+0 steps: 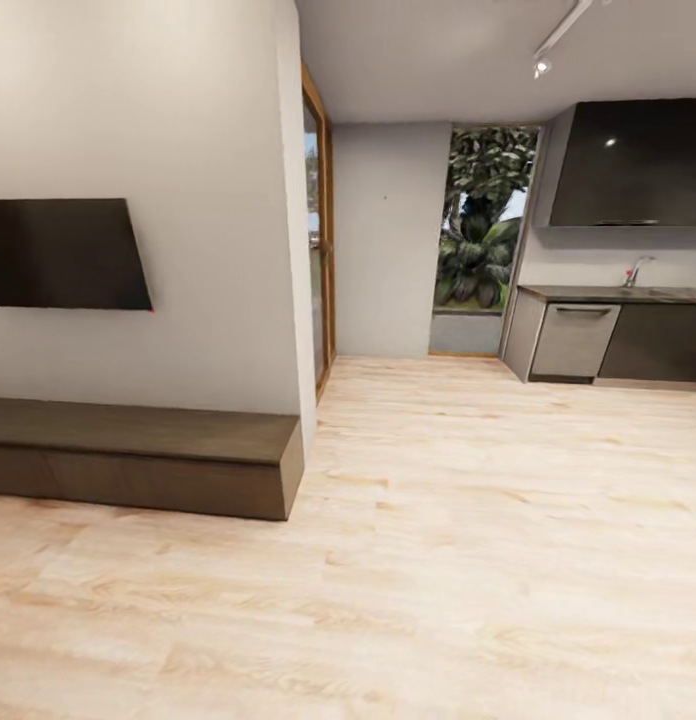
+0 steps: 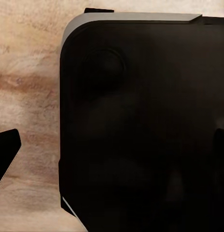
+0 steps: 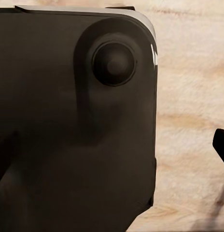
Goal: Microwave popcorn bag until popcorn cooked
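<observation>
A wide wooden floor (image 1: 468, 560) is seen in front, with a dark TV (image 1: 66, 254) on the white wall above a low brown bench (image 1: 138, 455), and the countertop (image 1: 613, 294) far off by the sink tap (image 1: 636, 271); whether the hands are spread cannot be told.

Wood floor (image 1: 468, 560), low bench (image 1: 138, 455), distant countertop (image 1: 608, 294)

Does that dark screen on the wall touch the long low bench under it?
Apart. The head view shows bare white wall between the screen and the bench below.
</observation>
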### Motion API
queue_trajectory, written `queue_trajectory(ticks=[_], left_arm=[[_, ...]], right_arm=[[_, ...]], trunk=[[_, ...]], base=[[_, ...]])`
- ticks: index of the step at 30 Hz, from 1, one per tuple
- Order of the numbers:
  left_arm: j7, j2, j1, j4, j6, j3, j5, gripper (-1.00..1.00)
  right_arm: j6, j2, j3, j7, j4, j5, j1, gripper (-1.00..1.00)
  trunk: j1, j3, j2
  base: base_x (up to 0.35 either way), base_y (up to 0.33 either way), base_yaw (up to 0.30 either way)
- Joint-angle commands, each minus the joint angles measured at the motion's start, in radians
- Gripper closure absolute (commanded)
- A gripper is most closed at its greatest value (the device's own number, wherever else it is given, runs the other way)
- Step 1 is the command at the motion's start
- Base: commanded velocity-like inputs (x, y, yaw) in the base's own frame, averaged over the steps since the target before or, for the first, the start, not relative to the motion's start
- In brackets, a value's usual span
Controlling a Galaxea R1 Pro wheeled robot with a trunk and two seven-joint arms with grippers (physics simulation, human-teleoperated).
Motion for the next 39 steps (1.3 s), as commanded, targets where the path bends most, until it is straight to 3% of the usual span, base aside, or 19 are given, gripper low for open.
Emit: queue_trajectory(ticks=[1,39], left_arm=[[0.0,0.0,0.0,0.0,-0.001,0.002,0.006,-1.0],[0.0,0.0,0.0,0.0,-0.001,0.001,0.006,-1.0]], right_arm=[[-0.003,0.001,-0.002,0.0,0.0,-0.001,0.0,-1.0],[-0.004,0.001,-0.002,0.0,0.0,-0.001,0.0,-1.0]], trunk=[[0.0,-0.001,0.0],[0.0,-0.001,0.0]], base=[[0.0,0.0,-0.251],[0.0,0.0,-0.251]])
